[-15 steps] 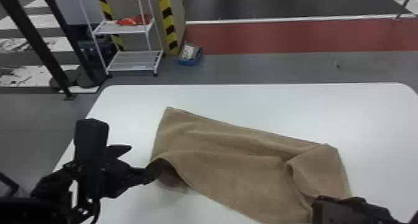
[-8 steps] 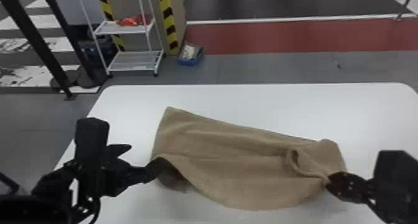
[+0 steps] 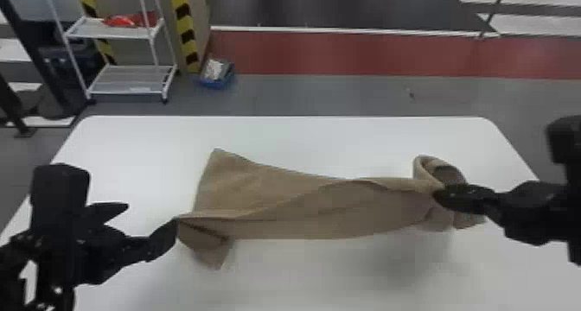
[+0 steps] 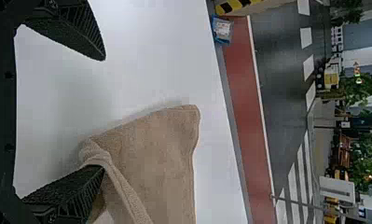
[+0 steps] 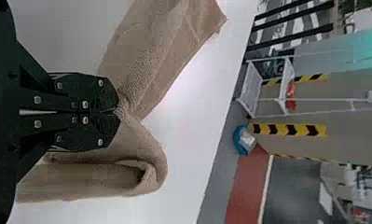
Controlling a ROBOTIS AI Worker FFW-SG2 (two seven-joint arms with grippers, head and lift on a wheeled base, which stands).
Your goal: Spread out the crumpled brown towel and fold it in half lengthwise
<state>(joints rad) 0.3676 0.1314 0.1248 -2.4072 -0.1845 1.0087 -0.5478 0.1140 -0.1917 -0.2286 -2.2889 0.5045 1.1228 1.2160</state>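
Brown, softly napped cloth makes up the towel, which lies partly spread across the white surface, longer from side to side than from front to back. A slanting crease crosses its middle. Its far left corner opens out fairly smooth and flat, while the near left corner droops in a darker, shadowed flap. At the towel's right end the cloth curls into a rounded loop with a dark hollow, and a loose flap hangs beside it. The near edge bows in a shallow curve, with shadow on the surface in front.

At the towel's left end, the left gripper has its jaws spread wide, one against the folded edge. At the towel's right end, the right gripper has its jaws clenched on bunched, puckered cloth.
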